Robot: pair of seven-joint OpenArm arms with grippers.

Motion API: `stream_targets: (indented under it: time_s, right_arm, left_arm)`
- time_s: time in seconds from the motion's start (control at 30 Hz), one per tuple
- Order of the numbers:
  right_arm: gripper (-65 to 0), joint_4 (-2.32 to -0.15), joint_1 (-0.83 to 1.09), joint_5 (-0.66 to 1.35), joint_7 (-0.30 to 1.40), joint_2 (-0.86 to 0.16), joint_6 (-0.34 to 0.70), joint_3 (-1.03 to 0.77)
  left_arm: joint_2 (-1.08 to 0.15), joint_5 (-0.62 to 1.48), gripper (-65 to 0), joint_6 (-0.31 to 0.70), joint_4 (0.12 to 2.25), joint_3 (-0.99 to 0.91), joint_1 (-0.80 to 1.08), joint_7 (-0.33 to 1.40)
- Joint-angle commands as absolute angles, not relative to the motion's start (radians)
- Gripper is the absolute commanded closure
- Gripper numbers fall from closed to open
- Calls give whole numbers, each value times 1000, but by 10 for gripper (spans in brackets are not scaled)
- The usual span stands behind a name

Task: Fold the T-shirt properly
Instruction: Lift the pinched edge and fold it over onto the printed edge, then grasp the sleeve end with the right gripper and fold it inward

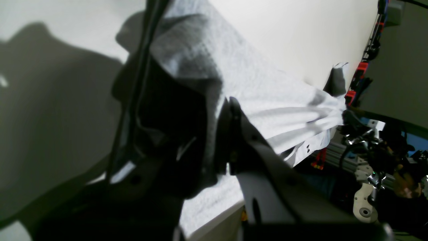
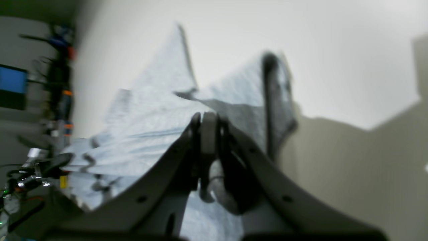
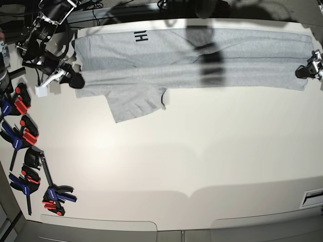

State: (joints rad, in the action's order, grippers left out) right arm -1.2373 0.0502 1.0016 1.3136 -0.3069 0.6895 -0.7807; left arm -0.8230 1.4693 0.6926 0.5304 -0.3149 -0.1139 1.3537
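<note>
1. T-shirt (image 3: 192,58) lies stretched sideways along the far edge of the table (image 3: 166,166), folded lengthwise into a band; black letters show near its top left in the base view.
2. One sleeve (image 3: 137,103) sticks out from the band toward the near side, lying flat.
3. Right gripper (image 3: 75,80) sits at the shirt's left end in the base view, jaws closed on the cloth (wrist view blurry, but the fingers (image 2: 209,134) are pressed together with fabric bunched there).
4. Left gripper (image 3: 303,72) at the opposite end, clamped on the shirt's edge; cloth drapes over its finger (image 1: 234,134).
5. Clamps (image 3: 22,136) lie in a row down the table's left side, apart from the shirt.
</note>
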Motion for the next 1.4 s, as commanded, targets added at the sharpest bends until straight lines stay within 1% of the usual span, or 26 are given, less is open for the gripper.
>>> stream_targets:
  time_s: [0.0, 0.17, 0.2, 0.27, 0.3, 0.33, 0.37, 0.4, 0.6, 0.73, 0.9, 1.07, 1.17, 1.3, 1.33, 1.37]
  right_arm:
    - [0, -1256, 37, 1005, 1279, -331, 698, -787]
    - [0, -1256, 36, 998, 1258, -326, 698, -787]
    - [-25, -1256, 36, 1000, 1256, -326, 698, -787]
    - [-181, -1256, 36, 1023, 1256, -326, 698, -787]
    - [-231, -1256, 36, 1029, 1255, -327, 698, -787]
    - [-254, -1257, 36, 1028, 1254, -327, 698, -787]
    - [-255, -1257, 36, 1029, 1253, -327, 698, -787]
    - [-255, -1257, 36, 1029, 1253, -327, 698, -787]
    - [-254, -1257, 28, 1033, 1238, -328, 698, -797]
    - [-254, -1258, 6, 1089, 1235, -332, 698, -815]
    - [-254, -1258, -57, 1111, 1236, -332, 698, -818]
    - [-254, -1258, -137, 1104, 1234, -325, 698, -807]
    - [-254, -1256, -184, 1044, 1207, -312, 698, -779]
    - [-255, -1256, -213, 864, 1079, -295, 698, -664]
    - [-263, -1251, -214, 818, 1051, -294, 698, -620]
    - [-288, -1247, -213, 785, 1032, -293, 698, -574]
  left_arm:
    - [-859, 1484, 0, 698, 541, -321, -125, 1330]
    - [-859, 1484, 0, 698, 541, -321, -125, 1315]
    - [-859, 1484, 0, 698, 541, -321, -125, 1315]
    - [-859, 1484, -7, 698, 541, -321, -125, 1315]
    - [-859, 1484, -68, 698, 542, -321, -125, 1316]
    - [-860, 1484, -117, 698, 542, -321, -125, 1316]
    - [-860, 1484, -148, 698, 542, -321, -125, 1316]
    - [-860, 1484, -162, 698, 542, -321, -125, 1316]
    - [-860, 1484, -162, 698, 559, -382, -125, 1347]
    - [-861, 1484, -162, 698, 606, -460, -124, 1362]
    - [-865, 1484, -162, 698, 663, -556, -124, 1362]
    - [-865, 1484, -162, 698, 675, -641, -125, 1359]
    - [-865, 1484, -162, 698, 675, -674, -124, 1351]
    - [-865, 1484, -166, 698, 675, -680, -125, 1338]
    - [-865, 1484, -166, 698, 675, -680, -125, 1338]
    - [-865, 1484, -166, 698, 675, -680, -124, 1338]
